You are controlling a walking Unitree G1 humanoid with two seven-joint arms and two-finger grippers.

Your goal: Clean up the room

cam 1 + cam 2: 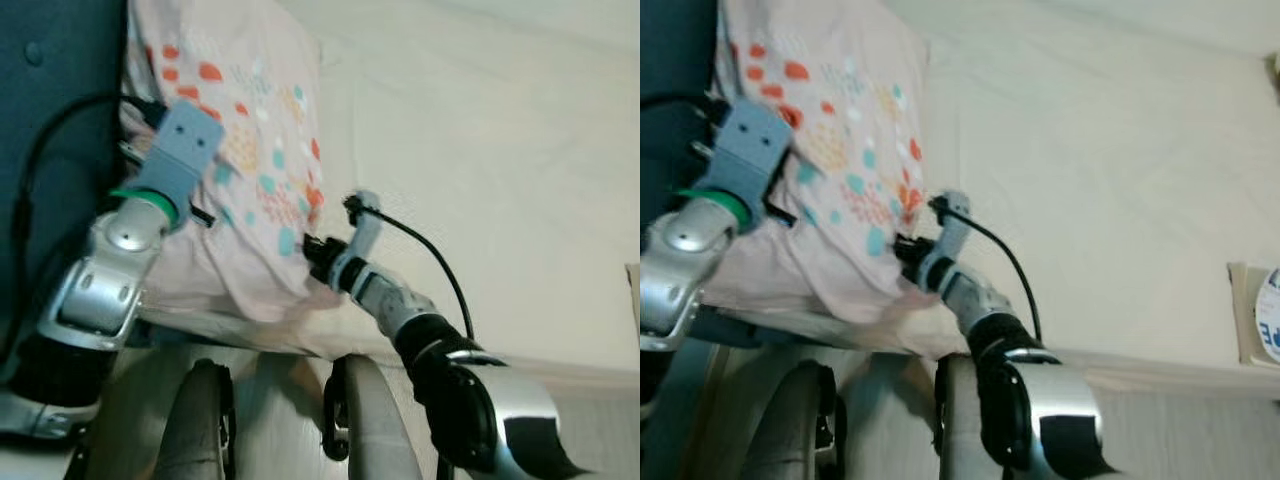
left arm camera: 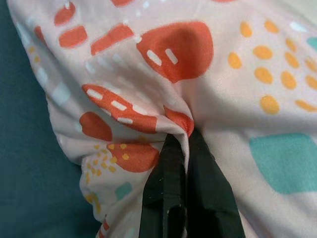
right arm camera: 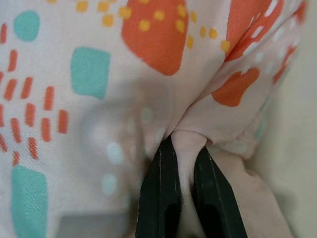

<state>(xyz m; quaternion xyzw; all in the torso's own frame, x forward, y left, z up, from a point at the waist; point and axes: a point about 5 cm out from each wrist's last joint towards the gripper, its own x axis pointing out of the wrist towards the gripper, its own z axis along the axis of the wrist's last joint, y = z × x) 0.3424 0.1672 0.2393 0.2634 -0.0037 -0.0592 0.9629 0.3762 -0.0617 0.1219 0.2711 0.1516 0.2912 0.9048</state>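
Fabric sits pinched in both grippers at once, and that shared hold is what the next move hangs on. Nearest the robot, the right gripper (image 1: 318, 252) has its fingers (image 3: 159, 198) pressed together on a fold at the near corner of the pillow (image 1: 255, 130); a tuck of pink cloth bulges up between them in the right wrist view. The left gripper (image 2: 187, 144) is likewise clamped on a ridge of the printed cover, on the pillow's side towards the blue headboard (image 1: 55, 120).

From the right gripper the pillow runs away and to the left, its long axis leading up the bed (image 1: 480, 170) beside the headboard. From the left gripper the bulk of it lies to the right. So the pillow spans the gap between the two holds, with less than half of its length beyond both. Neither arm is clearly nearer the middle; I judge any lift or shift needs both moving together, or the cover will just stretch.

Beyond the pillow the pale sheet spreads out flat.
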